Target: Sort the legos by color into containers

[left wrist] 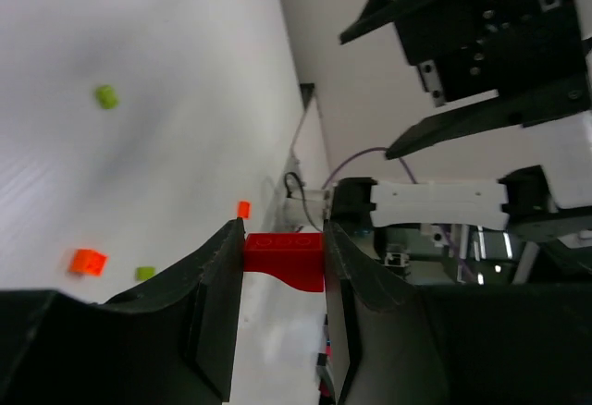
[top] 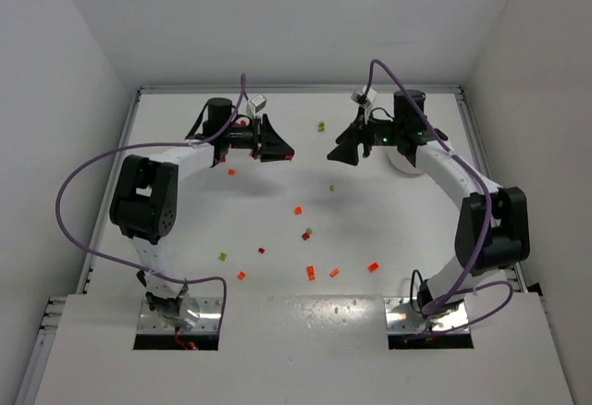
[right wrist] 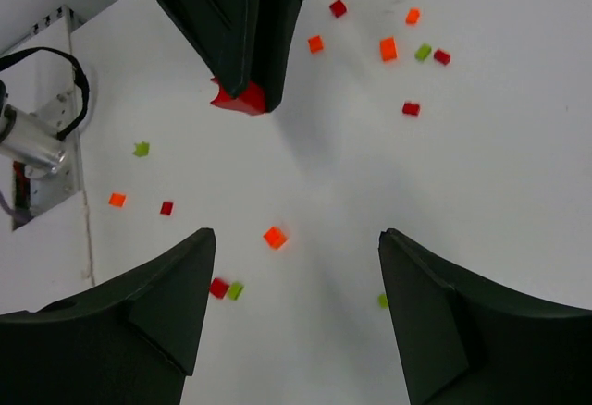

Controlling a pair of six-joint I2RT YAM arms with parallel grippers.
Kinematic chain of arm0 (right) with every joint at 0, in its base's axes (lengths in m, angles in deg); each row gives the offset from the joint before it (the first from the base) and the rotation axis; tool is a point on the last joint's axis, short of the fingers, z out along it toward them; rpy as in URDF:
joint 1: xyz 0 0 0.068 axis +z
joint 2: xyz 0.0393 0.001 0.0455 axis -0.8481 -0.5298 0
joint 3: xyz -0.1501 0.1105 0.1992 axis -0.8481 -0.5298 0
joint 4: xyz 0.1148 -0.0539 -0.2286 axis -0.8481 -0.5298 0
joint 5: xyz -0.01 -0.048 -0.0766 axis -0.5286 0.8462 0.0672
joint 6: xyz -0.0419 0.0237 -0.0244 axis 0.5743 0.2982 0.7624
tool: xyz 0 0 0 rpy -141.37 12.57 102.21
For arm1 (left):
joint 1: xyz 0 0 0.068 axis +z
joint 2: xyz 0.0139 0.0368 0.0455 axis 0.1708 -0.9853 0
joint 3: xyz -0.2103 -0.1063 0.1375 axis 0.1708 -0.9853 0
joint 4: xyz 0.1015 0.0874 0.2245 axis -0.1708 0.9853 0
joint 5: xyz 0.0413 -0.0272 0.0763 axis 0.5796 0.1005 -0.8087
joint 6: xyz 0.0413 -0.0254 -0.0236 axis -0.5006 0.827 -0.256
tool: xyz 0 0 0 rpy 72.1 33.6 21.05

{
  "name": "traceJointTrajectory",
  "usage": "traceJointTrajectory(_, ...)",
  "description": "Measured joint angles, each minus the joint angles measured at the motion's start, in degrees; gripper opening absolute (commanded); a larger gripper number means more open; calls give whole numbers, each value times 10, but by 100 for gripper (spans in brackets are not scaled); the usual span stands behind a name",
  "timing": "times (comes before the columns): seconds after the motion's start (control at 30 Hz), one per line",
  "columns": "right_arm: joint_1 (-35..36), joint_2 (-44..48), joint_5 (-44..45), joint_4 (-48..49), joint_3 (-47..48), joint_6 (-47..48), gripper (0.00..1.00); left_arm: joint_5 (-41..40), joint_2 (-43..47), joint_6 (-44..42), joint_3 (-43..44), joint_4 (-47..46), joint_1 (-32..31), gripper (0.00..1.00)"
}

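My left gripper (top: pixel 280 152) is shut on a red lego brick (top: pixel 289 157) and holds it above the table at the back middle. In the left wrist view the red brick (left wrist: pixel 283 251) sits clamped between the two fingertips. My right gripper (top: pixel 337 153) faces it from the right, open and empty. In the right wrist view its jaws (right wrist: pixel 294 239) stand wide apart, and the left gripper (right wrist: pixel 236 26) with the red brick (right wrist: pixel 242 100) shows at the top. The white dish (top: pixel 404 166) is mostly hidden under the right arm.
Loose legos lie scattered over the middle of the table: orange ones (top: pixel 298 210) (top: pixel 374 266) (top: pixel 312 272), red ones (top: pixel 305 236), green ones (top: pixel 223 256) (top: pixel 321 127). A green brick (right wrist: pixel 275 237) lies below the right gripper. White walls enclose the table.
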Motion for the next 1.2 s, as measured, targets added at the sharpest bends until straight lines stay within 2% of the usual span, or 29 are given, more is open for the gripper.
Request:
traceJointTrajectory(0.17, 34, -16, -7, 79, -9, 0, 73, 33, 2, 86, -3, -74, -3, 20)
traceJointTrajectory(0.4, 88, -60, -16, 90, 1, 15, 77, 50, 3, 145, -6, -107, -4, 20)
traceJointTrajectory(0.97, 136, -104, -4, 104, 68, 23, 76, 61, 3, 183, -11, -118, -10, 20)
traceJointTrajectory(1.0, 138, -106, -3, 104, 68, 23, 74, 61, 3, 183, -11, -119, -11, 20)
traceJointTrajectory(1.2, 145, -107, -1, 115, 69, 16, 50, 61, 3, 185, -11, -120, -19, 20)
